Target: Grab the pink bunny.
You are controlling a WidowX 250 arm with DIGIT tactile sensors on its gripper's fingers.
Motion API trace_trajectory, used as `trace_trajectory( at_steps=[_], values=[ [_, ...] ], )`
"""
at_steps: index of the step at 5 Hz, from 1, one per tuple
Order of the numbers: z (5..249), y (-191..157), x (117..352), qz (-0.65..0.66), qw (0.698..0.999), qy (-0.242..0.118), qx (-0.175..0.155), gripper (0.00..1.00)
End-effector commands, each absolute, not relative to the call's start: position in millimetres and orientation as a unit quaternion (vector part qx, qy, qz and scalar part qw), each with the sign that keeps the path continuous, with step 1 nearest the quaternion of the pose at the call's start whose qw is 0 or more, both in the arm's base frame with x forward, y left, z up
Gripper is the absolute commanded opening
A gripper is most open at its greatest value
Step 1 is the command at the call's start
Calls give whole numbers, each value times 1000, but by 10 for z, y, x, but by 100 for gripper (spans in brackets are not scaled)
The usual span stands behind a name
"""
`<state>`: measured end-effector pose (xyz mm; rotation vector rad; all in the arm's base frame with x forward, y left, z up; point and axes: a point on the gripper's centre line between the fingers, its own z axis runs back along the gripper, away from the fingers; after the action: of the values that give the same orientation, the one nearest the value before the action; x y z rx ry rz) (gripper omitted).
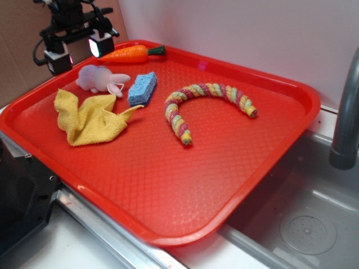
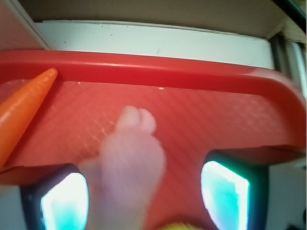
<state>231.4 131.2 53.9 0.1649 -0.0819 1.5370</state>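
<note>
Gripper [image 1: 78,49] is hovering with fingers spread wide, empty, above the pink bunny [image 1: 101,78] at upper left of the tray [image 1: 224,168]. Risk: fingers descending may be snagging the adjacent yellow cloth [image 1: 90,117].

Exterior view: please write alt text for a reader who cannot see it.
The open gripper hangs above the pink bunny at the far left of a red tray, not touching it. Beside the bunny lie a yellow cloth, a blue sponge and an orange toy carrot; a curved multicoloured rope toy lies mid-tray, and a sink sits to the right.
</note>
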Motion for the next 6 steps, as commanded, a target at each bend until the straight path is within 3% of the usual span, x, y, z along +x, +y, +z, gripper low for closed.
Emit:
trace_trajectory(
  at_steps=[1,2,3,4,5,6],
  values=[
    [403,1425,2328,694,711,-53,97,100],
    [346,1373,2311,687,717,-55,104,9],
    [327,1385,2288,682,724,-55,94,0],
    [413,1370,2329,604,790,-41,92,0],
    [664,1323,2372,498,861,-15,102,0],
    [960,1230,2407,386,918,-11,86,0]
  ],
)
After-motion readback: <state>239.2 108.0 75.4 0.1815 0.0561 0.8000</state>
